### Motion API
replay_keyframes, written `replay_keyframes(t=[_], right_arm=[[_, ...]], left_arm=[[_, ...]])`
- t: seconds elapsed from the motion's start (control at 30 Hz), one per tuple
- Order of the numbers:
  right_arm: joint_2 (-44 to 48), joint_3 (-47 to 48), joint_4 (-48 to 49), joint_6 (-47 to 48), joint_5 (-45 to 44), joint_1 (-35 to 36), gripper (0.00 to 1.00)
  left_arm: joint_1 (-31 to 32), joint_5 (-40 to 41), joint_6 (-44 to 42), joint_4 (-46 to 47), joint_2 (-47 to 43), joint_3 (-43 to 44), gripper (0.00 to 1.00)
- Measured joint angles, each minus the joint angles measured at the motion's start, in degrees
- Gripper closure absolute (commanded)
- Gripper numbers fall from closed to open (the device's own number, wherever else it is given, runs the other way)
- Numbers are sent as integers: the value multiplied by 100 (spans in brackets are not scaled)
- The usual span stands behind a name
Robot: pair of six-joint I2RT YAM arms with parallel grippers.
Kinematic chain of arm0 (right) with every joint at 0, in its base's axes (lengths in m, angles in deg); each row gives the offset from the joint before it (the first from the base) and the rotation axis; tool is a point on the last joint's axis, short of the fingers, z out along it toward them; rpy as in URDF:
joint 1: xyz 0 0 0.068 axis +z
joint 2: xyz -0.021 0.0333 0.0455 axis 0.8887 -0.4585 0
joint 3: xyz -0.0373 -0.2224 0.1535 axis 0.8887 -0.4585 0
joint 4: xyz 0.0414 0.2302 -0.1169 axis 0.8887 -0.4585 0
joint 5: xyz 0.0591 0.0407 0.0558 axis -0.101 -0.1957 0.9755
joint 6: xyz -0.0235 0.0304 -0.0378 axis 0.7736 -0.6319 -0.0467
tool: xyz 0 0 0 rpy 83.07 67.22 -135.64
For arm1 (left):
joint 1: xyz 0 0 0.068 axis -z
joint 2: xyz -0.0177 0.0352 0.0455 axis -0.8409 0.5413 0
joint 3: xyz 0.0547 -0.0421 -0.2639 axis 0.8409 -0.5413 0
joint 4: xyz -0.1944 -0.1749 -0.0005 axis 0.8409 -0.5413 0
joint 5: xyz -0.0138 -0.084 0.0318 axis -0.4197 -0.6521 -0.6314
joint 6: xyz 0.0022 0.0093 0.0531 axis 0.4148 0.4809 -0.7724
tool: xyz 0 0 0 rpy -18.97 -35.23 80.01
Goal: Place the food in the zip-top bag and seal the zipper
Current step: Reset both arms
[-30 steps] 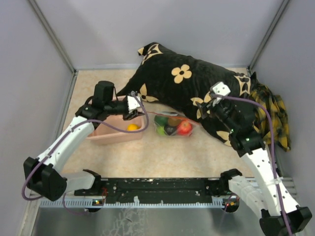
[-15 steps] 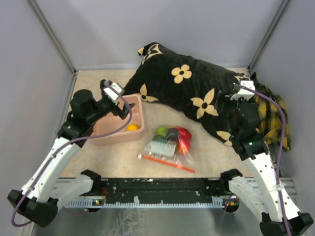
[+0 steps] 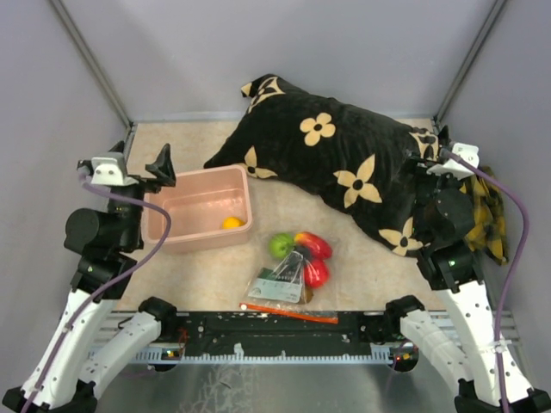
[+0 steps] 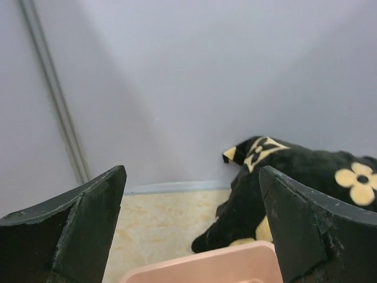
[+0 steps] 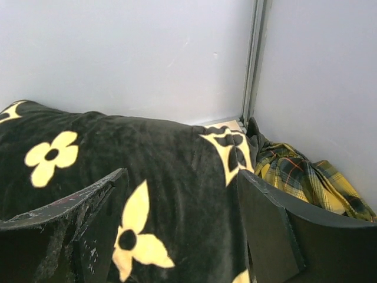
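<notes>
Though hidden from both wrist views, the zip-top bag [image 3: 280, 285] shows overhead.

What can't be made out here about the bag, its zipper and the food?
Top view: whether the zipper is closed along the zip-top bag; too small.
Top view: whether the green fruit lies inside the bag; clear plastic, too small.
Wrist views: neither shows the bag or its contents; both point at the back wall.

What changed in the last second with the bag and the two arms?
The bag was let go and dropped nearer the front edge. The left gripper pulled back left of the pink tub, the right gripper back to the black pillow's right end, both open. Tub, the orange piece in it and pillow stayed.
</notes>
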Motion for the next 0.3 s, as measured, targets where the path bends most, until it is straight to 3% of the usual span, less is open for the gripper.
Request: replay_keyframes(t=[0.3], right_arm=[[-2,0,70,39,-74,0,24]], left_arm=[[0,656,4,273,-122,-223,0]])
